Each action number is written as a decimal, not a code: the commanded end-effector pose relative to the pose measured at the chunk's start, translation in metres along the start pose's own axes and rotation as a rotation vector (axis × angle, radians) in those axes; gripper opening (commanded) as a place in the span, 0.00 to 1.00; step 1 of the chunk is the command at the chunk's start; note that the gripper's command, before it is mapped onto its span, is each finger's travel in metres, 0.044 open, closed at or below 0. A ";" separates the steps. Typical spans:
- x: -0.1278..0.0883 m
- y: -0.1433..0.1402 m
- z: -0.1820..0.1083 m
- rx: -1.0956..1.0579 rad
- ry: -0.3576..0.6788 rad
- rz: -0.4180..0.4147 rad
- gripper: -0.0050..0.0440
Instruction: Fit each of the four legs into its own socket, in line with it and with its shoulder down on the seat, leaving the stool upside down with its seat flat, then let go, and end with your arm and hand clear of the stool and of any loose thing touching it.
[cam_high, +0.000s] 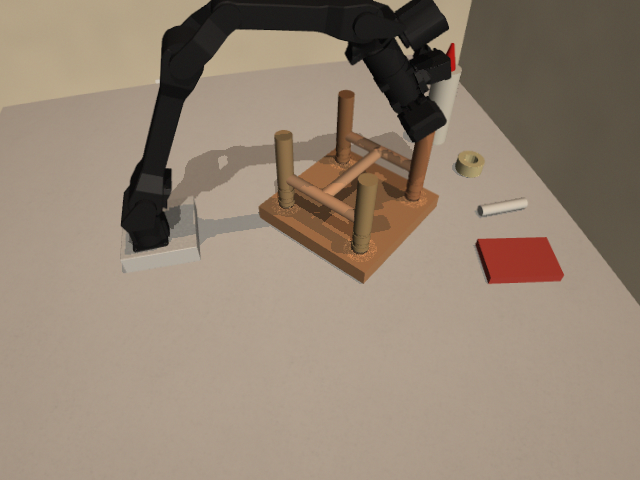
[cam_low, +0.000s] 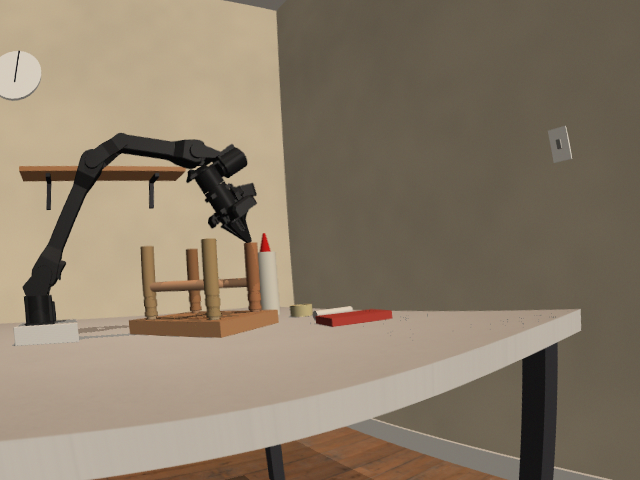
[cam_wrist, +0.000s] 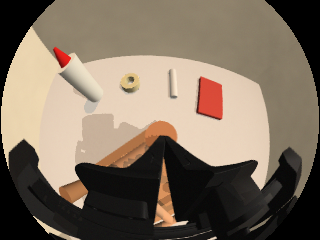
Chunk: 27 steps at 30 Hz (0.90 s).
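— Legs first: how many stand on the seat (cam_high: 320, 242)?

— Four legs. Two are pale, the near one (cam_high: 365, 211) and the left one (cam_high: 284, 167). Two are darker brown, the far one (cam_high: 344, 126) and the right one (cam_high: 419, 167). Each stands upright in a corner of the one square seat, which lies flat on the tabletop (cam_high: 258, 361). At each foot there is a small ring of crumbs.

— And the rungs between them?

— I count three: two side rungs and one cross rung (cam_high: 356, 173) joining them.

— Where is the gripper (cam_low: 247, 238)?

— At the top of the right leg. In the exterior view its tip is on or just above the leg's end; I cannot tell if it touches. The jaws are pressed together, with nothing between them.

— What else lies there?

— To the right of the stool, four loose things, one of each: a white bottle (cam_high: 445, 103) with a red tip, standing behind the gripper; a pale ring (cam_high: 469, 163); a white rod (cam_high: 502, 206); a flat red block (cam_high: 519, 259). All are apart from the seat. The arm stands on one grey base plate (cam_high: 191, 250).
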<state>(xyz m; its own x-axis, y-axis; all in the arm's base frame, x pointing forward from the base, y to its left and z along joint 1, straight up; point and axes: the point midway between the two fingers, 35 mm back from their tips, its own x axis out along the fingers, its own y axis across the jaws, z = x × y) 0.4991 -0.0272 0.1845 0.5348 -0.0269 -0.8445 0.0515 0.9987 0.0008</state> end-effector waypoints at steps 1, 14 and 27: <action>0.005 0.000 -0.003 0.001 0.026 0.000 0.10; -0.010 0.000 0.008 0.001 0.006 0.000 0.10; -0.021 0.001 0.011 -0.001 0.003 0.001 0.10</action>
<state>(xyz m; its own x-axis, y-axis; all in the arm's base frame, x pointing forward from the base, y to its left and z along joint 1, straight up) 0.4993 -0.0272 0.2078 0.5352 -0.0269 -0.8443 0.0515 0.9987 0.0008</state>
